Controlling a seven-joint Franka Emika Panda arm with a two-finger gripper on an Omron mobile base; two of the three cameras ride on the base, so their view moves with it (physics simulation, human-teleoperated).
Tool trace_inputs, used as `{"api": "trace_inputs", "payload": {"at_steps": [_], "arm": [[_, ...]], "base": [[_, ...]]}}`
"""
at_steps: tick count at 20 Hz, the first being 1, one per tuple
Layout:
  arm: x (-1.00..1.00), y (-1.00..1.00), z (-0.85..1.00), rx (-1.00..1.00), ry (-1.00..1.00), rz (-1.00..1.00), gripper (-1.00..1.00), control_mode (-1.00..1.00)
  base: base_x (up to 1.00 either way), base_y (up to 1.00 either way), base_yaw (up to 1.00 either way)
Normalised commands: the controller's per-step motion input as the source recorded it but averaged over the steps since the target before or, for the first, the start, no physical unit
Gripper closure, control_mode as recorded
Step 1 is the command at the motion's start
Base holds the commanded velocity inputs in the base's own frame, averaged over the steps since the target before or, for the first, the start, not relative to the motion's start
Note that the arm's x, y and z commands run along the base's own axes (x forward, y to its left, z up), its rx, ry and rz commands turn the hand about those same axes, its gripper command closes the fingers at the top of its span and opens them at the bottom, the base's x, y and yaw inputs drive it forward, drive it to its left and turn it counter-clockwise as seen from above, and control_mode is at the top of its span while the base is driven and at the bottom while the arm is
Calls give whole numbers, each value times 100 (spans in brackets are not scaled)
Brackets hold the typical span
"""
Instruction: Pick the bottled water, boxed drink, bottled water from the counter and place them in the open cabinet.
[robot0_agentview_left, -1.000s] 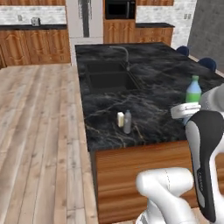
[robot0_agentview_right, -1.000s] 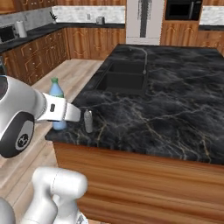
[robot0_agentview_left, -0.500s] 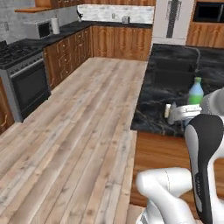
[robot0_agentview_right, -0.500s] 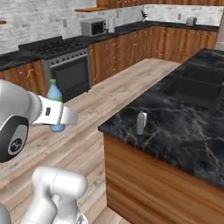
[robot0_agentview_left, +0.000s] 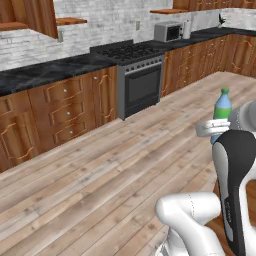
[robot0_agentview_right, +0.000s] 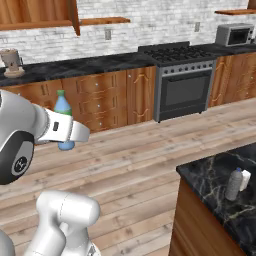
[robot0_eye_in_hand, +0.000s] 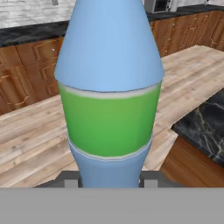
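The translucent blue plastic bottle with a green cap and green label band stands upright in the air over the wooden plank floor, with the gripper's fingers clamped on its lower body. To the right, near the corner of the black marble counter, stand the greyish clear bottle with a dark cap and, just beside it, the small cream-white carton.

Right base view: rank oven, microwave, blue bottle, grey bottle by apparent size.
1. Oven, clearly largest.
2. Microwave and blue bottle: look about alike; the bottle sits nearer the camera in the hand, so no ranking.
3. Grey bottle on the counter, smallest.
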Motion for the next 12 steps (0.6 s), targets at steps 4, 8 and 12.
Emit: {"api": "trace_inputs", "payload": {"at_steps": [4,8,12], "arm": [[0,0,0,0,0,0,100,100],[0,0,0,0,0,0,100,100],[0,0,0,0,0,0,100,100]], "base": [[13,-5,56],[75,65,16],[86,99,13]]}}
